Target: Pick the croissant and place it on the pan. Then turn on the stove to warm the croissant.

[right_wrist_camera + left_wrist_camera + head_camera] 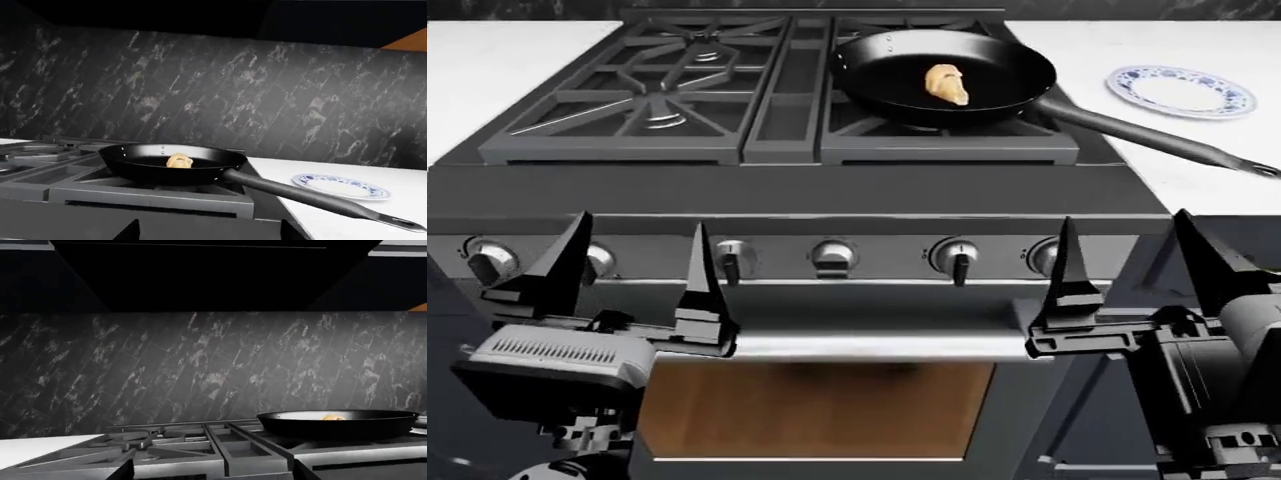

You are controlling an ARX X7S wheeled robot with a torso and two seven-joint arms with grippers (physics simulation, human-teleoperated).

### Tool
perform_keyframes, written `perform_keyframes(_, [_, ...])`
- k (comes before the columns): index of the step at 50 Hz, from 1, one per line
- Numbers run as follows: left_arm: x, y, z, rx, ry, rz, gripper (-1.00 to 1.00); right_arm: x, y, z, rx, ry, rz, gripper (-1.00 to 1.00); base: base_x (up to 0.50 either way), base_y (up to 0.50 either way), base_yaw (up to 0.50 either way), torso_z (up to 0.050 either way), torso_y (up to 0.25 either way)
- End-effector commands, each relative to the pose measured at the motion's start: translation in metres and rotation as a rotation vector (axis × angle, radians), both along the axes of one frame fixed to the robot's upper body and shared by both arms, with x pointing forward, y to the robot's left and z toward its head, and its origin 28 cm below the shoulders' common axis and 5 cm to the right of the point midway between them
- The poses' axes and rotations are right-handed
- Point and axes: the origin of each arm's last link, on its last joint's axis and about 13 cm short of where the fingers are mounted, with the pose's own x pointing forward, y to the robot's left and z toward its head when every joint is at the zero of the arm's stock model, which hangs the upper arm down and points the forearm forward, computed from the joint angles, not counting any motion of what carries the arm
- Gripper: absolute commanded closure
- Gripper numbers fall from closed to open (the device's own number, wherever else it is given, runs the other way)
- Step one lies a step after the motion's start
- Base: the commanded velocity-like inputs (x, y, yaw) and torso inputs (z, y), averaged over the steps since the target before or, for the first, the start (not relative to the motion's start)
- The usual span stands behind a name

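The golden croissant [946, 84] lies inside the black pan [881, 60], which sits on the stove's right side with its long handle [1154, 140] pointing right. The stove [787, 190] fills the middle of the head view, with a row of silver knobs [958, 257] along its front. My left gripper [634, 265] hangs open in front of the left knobs, holding nothing. My right gripper [1128, 265] is open and empty in front of the right knobs. The right wrist view shows the croissant [179, 160] in the pan [133, 167]; from the left wrist the pan [337, 426] is visible.
A small blue-and-white plate [1181, 90] rests on the white counter [1214, 190] right of the stove. More white counter [494, 60] lies to the left. A dark marble backsplash [267, 100] rises behind the stove. The oven door's bar handle [868, 345] and window [814, 405] sit below the knobs.
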Motion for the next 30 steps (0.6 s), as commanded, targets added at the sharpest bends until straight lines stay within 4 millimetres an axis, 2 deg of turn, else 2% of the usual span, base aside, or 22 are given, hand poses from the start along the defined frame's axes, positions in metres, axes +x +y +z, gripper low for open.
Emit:
perform_keyframes(1, [-0.0025,-0.0005,0.0021,-0.006,-0.024,-0.034,-1.0,-0.0011,-0.0014,-0.0028,0.081,0.048,0.051,-1.0,0.0,0.0,0.0,-0.05,0.0])
perform_keyframes(30, [-0.0015,-0.0017,-0.0015,0.001,-0.006,-0.036,-1.0,-0.0037,-0.0013,0.0008,0.047,0.022,0.042,-1.0,0.0,0.0,0.0,-0.05,0.0])
